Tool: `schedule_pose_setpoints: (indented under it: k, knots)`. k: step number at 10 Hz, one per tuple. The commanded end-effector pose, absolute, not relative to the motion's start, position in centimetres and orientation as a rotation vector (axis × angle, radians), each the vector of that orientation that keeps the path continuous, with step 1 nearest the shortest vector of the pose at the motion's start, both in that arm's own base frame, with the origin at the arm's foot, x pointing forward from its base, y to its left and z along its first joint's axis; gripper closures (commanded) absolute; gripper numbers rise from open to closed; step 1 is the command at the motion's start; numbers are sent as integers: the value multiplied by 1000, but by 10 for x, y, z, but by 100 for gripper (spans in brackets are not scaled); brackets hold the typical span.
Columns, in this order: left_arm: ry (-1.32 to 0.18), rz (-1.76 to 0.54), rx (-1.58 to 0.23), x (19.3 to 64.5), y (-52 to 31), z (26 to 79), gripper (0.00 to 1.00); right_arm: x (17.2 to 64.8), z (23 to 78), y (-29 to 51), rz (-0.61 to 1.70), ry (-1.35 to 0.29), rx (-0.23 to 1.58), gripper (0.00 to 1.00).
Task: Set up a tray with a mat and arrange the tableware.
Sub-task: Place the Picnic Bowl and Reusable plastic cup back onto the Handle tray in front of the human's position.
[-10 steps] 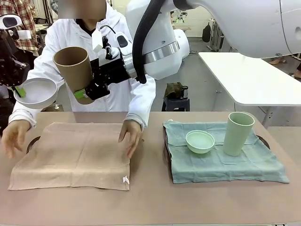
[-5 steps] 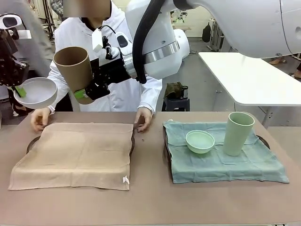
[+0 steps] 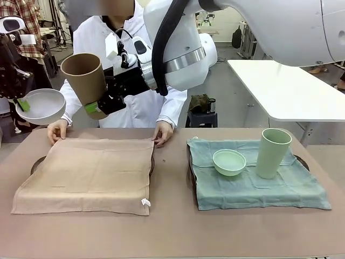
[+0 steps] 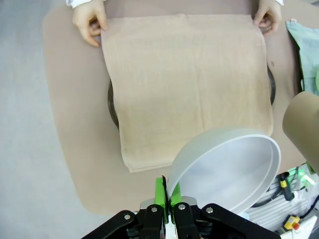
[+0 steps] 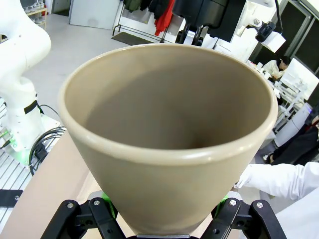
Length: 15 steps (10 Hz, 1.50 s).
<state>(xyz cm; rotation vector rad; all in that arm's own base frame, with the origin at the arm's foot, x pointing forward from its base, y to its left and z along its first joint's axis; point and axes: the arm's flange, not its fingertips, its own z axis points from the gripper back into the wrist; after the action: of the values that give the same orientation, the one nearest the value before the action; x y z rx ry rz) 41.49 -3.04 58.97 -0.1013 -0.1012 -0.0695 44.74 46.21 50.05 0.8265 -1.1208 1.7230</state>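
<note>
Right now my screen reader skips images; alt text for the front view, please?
The robot's left hand pinches a white bowl by its rim and its right hand holds a brown tumbler, both raised, while a person's hands hold the far corners of a beige mat. At right, a mint bowl and pale green tumbler stand on a green mat.

From here I see the mat (image 3: 86, 172) pulled flatter. One hand (image 3: 56, 130) has moved to its far left corner, the other hand (image 3: 163, 134) from the right edge to the far right corner.
</note>
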Motion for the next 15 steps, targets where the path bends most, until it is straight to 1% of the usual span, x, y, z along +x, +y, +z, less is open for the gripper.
schedule_pose_setpoints:
  k: [1,8,9,11,14,15]
  knots:
    - [-102,-73,-95,415,-31,590,100,447,501,462,1725,-1122,825,100]
    - [-102,-73,-95,415,-31,590,100,447,501,462,1725,-1122,825,100]
    - [-101,-70,-101,415,-30,590,96,447,500,462,1723,-1121,827,18]
    - [-50,-74,-161,437,-20,545,96,467,447,433,1609,-1158,954,18]
    - [26,-54,-198,453,-9,495,96,474,387,418,1512,-1127,1011,18]
    - [30,-29,-186,457,-8,488,96,475,375,417,1493,-1078,974,18]
